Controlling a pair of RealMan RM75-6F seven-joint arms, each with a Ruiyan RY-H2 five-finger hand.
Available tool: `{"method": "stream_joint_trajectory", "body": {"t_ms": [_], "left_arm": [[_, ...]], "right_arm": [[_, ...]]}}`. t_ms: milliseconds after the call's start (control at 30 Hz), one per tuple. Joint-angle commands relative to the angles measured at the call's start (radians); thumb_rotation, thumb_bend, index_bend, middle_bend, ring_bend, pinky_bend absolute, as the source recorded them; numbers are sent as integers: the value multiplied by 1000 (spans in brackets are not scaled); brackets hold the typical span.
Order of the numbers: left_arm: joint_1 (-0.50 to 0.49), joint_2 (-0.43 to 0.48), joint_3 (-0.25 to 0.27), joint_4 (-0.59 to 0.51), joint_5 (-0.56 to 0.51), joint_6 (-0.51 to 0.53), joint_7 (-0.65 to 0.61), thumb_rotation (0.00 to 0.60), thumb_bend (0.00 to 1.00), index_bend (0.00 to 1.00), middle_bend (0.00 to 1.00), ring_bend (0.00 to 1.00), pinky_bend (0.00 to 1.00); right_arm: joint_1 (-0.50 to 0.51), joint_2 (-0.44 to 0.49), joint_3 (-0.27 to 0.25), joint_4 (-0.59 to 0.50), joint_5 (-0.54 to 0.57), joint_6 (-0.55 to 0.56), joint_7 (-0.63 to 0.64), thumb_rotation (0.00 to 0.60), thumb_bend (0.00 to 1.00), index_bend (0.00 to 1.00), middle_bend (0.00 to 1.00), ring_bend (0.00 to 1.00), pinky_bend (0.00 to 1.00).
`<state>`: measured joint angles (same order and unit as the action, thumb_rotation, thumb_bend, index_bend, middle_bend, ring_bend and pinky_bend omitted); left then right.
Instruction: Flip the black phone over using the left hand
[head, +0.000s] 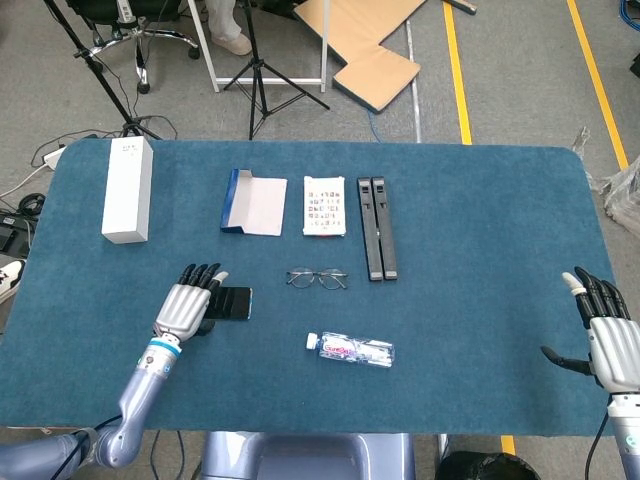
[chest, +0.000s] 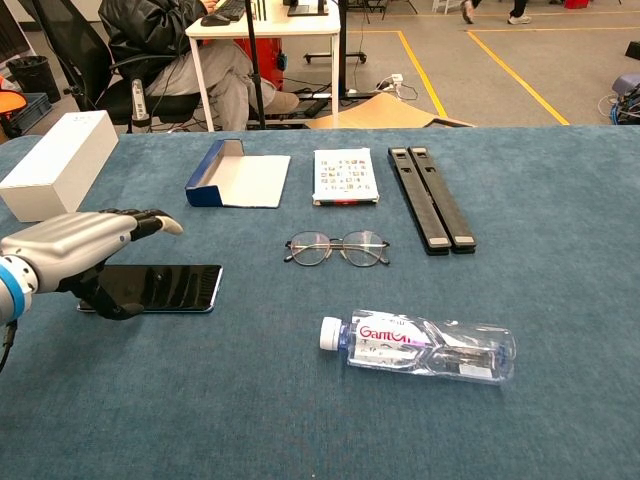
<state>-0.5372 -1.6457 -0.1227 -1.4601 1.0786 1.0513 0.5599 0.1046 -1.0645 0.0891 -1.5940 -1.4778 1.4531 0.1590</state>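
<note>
The black phone (head: 232, 302) (chest: 170, 288) lies flat on the blue table cloth, left of centre, its dark glossy face up. My left hand (head: 187, 304) (chest: 80, 250) hovers over the phone's left end, palm down, fingers apart and stretched toward the phone, thumb curled beneath near the phone's near edge. It covers the left half of the phone in the head view. It holds nothing. My right hand (head: 606, 335) sits at the table's far right edge, fingers spread, empty.
Glasses (head: 317, 278) lie right of the phone, a water bottle (head: 350, 349) on its side nearer the front. Further back are a white box (head: 127, 188), an open blue box (head: 252, 202), a printed card (head: 324, 205) and two black bars (head: 377, 227).
</note>
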Motion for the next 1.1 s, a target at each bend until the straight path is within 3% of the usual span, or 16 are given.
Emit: {"method": "stream_joint_trajectory", "body": {"t_ms": [33, 833, 933, 1100], "left_arm": [[-10, -20, 4, 29, -16, -12, 10, 600, 315, 0, 0, 0, 0], [-35, -64, 16, 122, -57, -61, -24, 600, 318, 0, 0, 0, 0], [-35, -62, 23, 130, -53, -67, -32, 600, 381, 0, 0, 0, 0], [-38, -51, 34, 128, -66, -90, -31, 600, 636, 32, 5, 29, 43]], "right_arm": [[-2, 1, -1, -1, 0, 2, 0, 600, 0, 39, 0, 0, 0], [4, -2, -2, 3, 4, -16, 5, 600, 0, 47, 0, 0, 0], [4, -1, -3, 2, 4, -18, 8, 600, 0, 47, 0, 0, 0], [5, -1, -3, 2, 3, -20, 10, 600, 0, 50, 0, 0, 0]]}}
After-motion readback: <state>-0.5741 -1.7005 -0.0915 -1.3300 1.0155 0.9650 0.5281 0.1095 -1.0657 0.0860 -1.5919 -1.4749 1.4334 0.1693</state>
